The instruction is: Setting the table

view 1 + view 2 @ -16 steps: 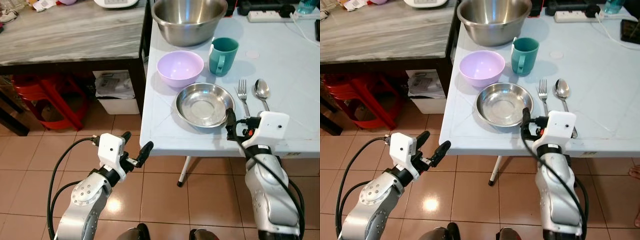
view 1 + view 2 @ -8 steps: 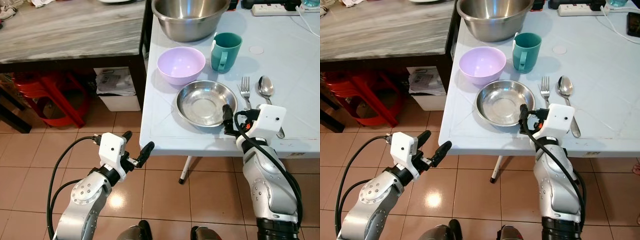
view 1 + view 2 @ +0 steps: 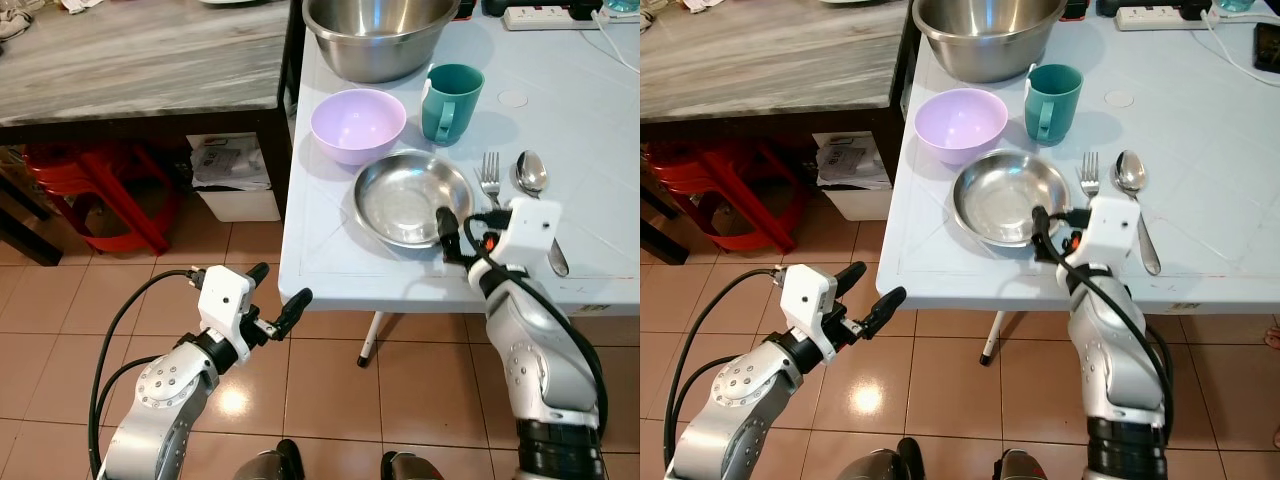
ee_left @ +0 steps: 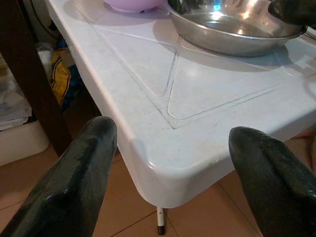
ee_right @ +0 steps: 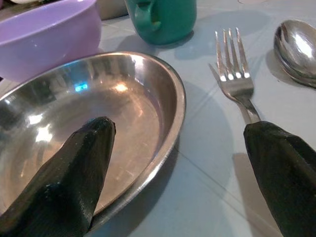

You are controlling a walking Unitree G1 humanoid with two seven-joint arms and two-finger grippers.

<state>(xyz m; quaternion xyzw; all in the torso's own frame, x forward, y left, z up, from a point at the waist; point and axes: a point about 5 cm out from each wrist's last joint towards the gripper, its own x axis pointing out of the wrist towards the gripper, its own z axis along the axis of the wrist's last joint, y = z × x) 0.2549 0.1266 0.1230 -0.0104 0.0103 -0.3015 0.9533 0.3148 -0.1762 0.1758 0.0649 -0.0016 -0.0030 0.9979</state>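
Note:
On the white table a steel plate lies near the front edge, with a fork and a spoon to its right. Behind it stand a purple bowl and a teal mug. My right gripper is open and straddles the plate's near right rim: one finger is over the plate's inside, the other over the fork's handle. My left gripper is open at the table's front left corner, holding nothing.
A large steel bowl sits at the table's back, with a power strip at the far right. A dark counter with a marble top adjoins the table on the left, with a red stool and a white bin under it.
My right gripper has moved only slightly at the plate's near right rim. The left arm has hardly moved.

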